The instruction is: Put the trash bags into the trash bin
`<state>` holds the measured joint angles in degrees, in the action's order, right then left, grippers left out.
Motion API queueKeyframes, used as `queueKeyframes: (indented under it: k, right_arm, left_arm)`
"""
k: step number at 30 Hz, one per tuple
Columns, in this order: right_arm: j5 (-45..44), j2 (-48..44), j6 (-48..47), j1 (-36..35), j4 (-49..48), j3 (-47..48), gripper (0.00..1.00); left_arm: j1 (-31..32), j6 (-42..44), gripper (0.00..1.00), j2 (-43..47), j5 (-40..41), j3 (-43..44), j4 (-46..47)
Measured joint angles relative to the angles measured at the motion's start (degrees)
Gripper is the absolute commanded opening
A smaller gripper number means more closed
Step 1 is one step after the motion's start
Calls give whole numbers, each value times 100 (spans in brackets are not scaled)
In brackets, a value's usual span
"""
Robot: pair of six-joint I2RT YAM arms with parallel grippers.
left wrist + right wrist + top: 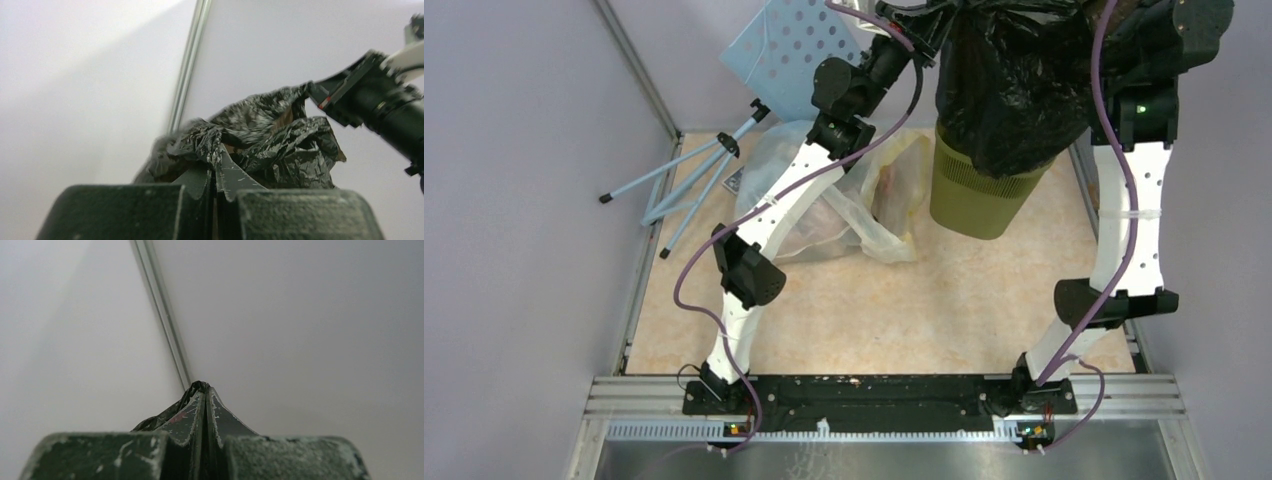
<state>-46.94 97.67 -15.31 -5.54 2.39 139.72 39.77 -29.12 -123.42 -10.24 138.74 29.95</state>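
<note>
A glossy black trash bag (1014,85) hangs high at the back right, stretched between my two grippers. Its lower end drapes over the mouth of the olive-green trash bin (969,200), which stands tilted on the table. My left gripper (218,150) is shut on a crumpled edge of the trash bag (270,140). The right gripper (204,388) is shut on another edge, with a sliver of black trash bag (165,415) trailing down to the left of its fingers. In the left wrist view the right arm's wrist (380,100) shows beside the bag.
A large clear-yellowish plastic bag (864,200) lies left of the bin, under my left arm. A pale blue perforated board (789,50) on a thin tripod (694,175) leans in the back left corner. Walls close in on both sides.
</note>
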Motion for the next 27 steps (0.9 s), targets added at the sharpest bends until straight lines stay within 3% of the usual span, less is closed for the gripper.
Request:
queueKeyframes:
  k: [6,11,20,27]
  right_arm:
    - [573,-358,612,120,109,-885,0]
    - [1231,-824,1091,120,234,-2057,0]
    - [2138,-894,1663,129,931,-2199,0]
    - [3357,-1126,2321,133,2090,-2199,0]
  left_arm:
    - [-39,-138,3,-26,114,-234,599]
    - [-101,-372,2,-50,59,-1073,673]
    - [-229,-658,0,-192,-267,-1808,197]
    - [-243,-761,0,-192,-538,-1982,-61]
